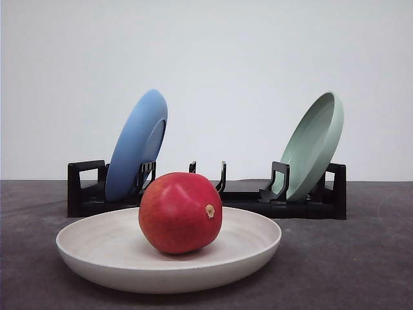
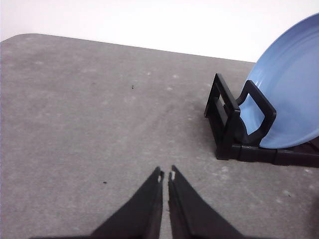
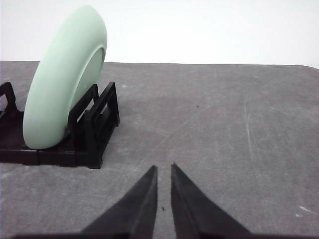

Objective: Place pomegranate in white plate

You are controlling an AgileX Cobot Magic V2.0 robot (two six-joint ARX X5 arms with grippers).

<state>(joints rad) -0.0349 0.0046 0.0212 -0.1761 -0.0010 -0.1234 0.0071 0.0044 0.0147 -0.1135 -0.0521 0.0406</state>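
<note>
Pomegranate [image 1: 180,212] resting inside white plate [image 1: 97,252], stem nub rightward, before black rack [image 1: 213,197]. Left gripper [image 2: 165,175] and right gripper [image 3: 164,167] nearly closed, empty, apart from it; nearer arm unclear.

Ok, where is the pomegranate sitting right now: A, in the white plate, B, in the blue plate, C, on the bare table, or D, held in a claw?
A: in the front view the pomegranate rests inside the white plate, in front of the black rack that holds the blue plate and green plate upright.
</note>
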